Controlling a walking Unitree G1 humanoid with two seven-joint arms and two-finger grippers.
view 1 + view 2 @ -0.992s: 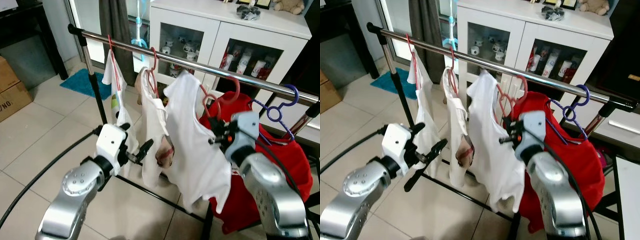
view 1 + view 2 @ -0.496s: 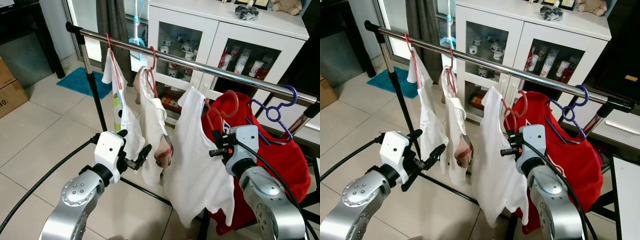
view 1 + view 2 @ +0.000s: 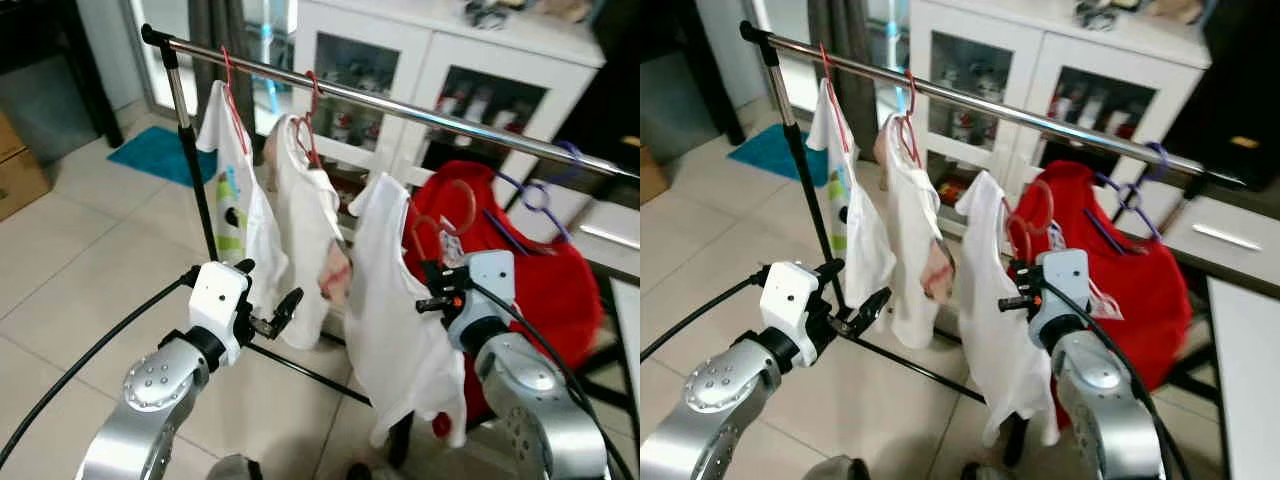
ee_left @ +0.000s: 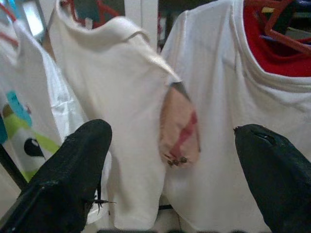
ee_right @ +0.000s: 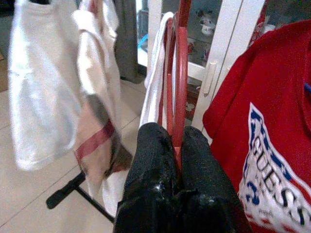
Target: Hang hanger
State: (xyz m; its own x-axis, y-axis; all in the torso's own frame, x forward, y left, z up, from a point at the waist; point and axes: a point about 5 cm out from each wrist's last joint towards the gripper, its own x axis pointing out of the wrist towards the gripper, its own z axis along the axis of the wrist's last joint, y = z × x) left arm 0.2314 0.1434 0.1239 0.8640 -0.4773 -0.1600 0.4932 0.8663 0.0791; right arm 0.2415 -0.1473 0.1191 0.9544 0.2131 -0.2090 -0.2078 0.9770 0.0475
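The thin red plastic hanger (image 5: 178, 73) carrying a loose white T-shirt (image 3: 400, 330) is being held below the long chrome rail of the clothes rack (image 3: 420, 108), its round hook (image 3: 455, 205) not yet over the bar and sitting in front of a red printed T-shirt (image 5: 272, 145) already hanging there. The right gripper (image 5: 176, 145) is pinching the hanger's upright neck, its two black fingers closed tight on the red bars just under the hook. That looks like a sound hold: the hanger is probably light and fairly stiff but smooth, so it could swivel in the pinch, while the soft shirt is draping freely and is likely to sway and drag the load off balance. Holding near the hook should be keeping the hook steerable. The left gripper (image 4: 170, 160) is hovering lower, fingers spread wide and holding nothing, facing a second white shirt with a pink and red print (image 4: 146, 126). Further along the rail, a white shirt with a green and blue cartoon print (image 3: 235, 215) is hanging on its own red hanger, and a purple hanger (image 3: 535, 190) is hooked near the far end, with a white glass-fronted cabinet (image 3: 450, 70) behind.
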